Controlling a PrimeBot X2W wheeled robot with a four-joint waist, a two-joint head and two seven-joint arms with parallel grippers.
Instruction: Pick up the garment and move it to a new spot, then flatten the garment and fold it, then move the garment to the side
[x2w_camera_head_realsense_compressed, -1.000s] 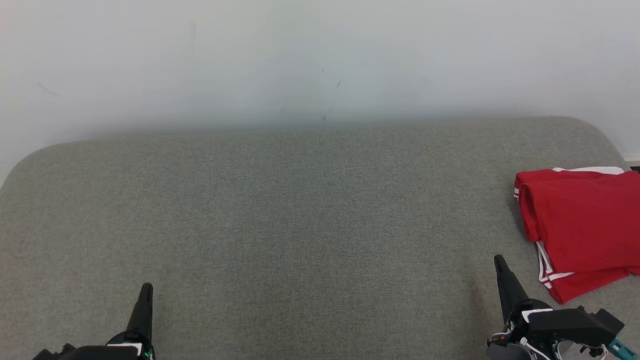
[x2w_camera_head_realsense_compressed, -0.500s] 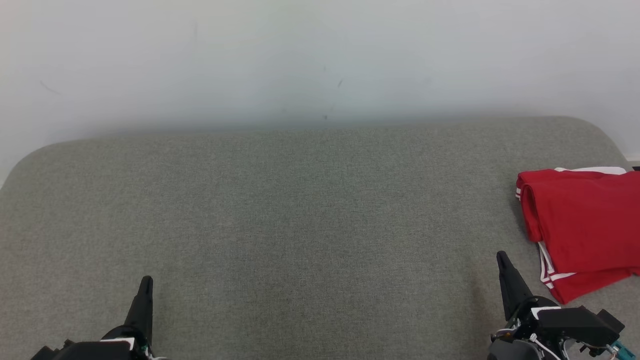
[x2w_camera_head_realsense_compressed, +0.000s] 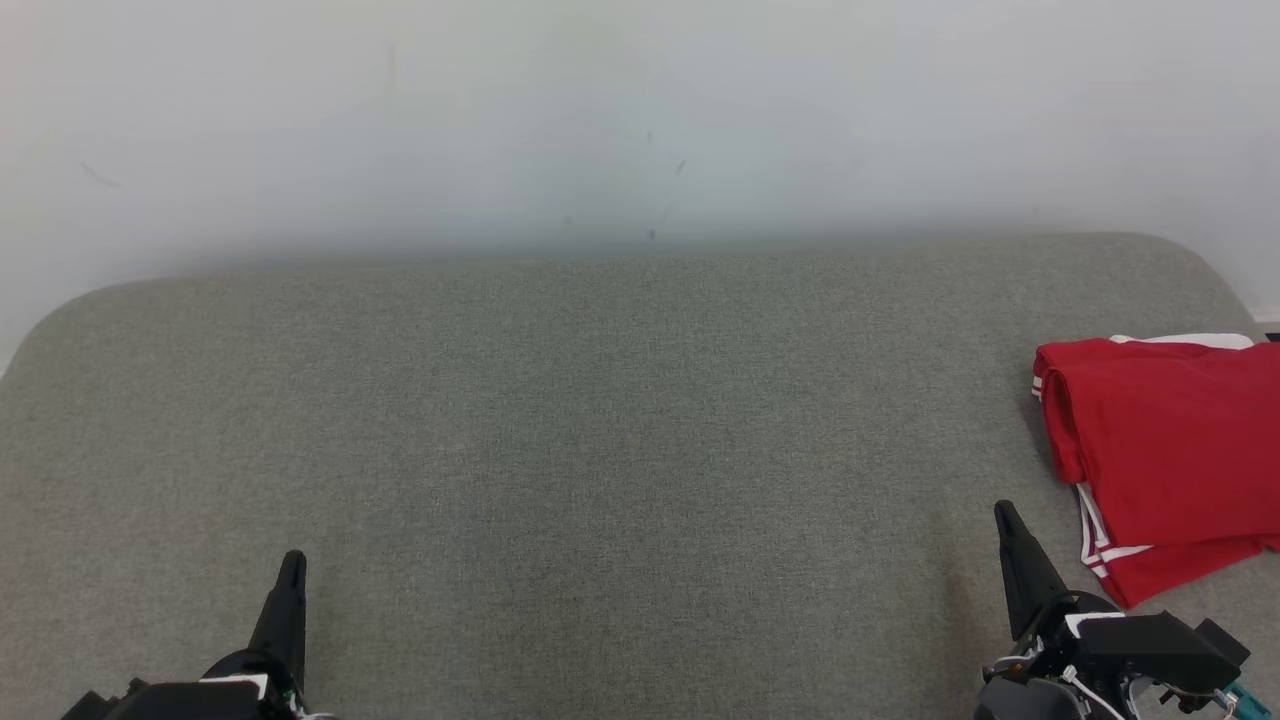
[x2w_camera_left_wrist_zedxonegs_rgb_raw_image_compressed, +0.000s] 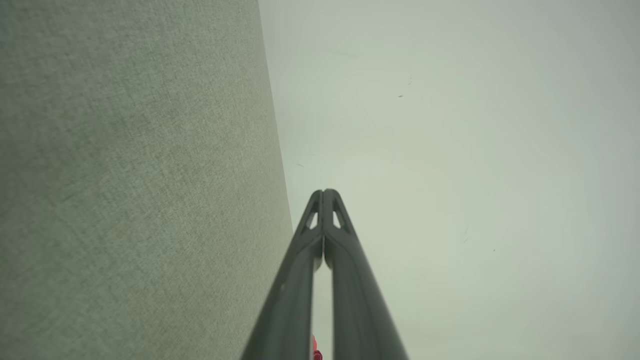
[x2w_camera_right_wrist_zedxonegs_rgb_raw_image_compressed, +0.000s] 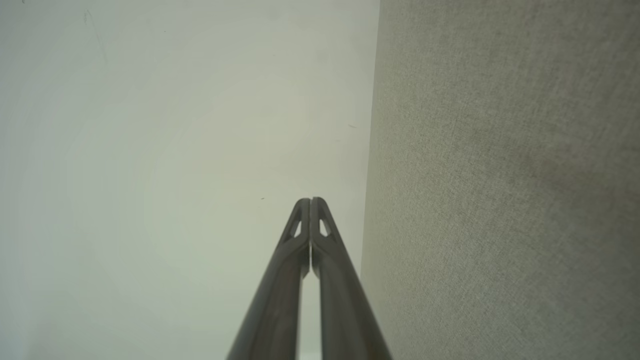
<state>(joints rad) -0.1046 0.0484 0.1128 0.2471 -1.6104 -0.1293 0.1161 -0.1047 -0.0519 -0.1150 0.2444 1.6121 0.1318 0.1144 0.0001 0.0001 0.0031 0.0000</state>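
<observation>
A folded red garment (x2w_camera_head_realsense_compressed: 1170, 455) with white stripes lies at the right edge of the grey padded surface (x2w_camera_head_realsense_compressed: 600, 420) in the head view. At the lower right my right gripper (x2w_camera_head_realsense_compressed: 1005, 515) points up, a short way left of the garment and apart from it. My left gripper (x2w_camera_head_realsense_compressed: 292, 562) rests at the lower left, far from the cloth. In the left wrist view the left gripper (x2w_camera_left_wrist_zedxonegs_rgb_raw_image_compressed: 325, 192) is shut with its tips touching and nothing between them. The right gripper (x2w_camera_right_wrist_zedxonegs_rgb_raw_image_compressed: 310, 201) in the right wrist view is likewise shut on nothing.
A pale wall (x2w_camera_head_realsense_compressed: 640, 110) rises behind the far edge of the grey surface. The surface has rounded far corners, and a broad bare stretch of it runs from the left to the garment.
Both grippers have edged slightly up the head view. The garment has not moved.
</observation>
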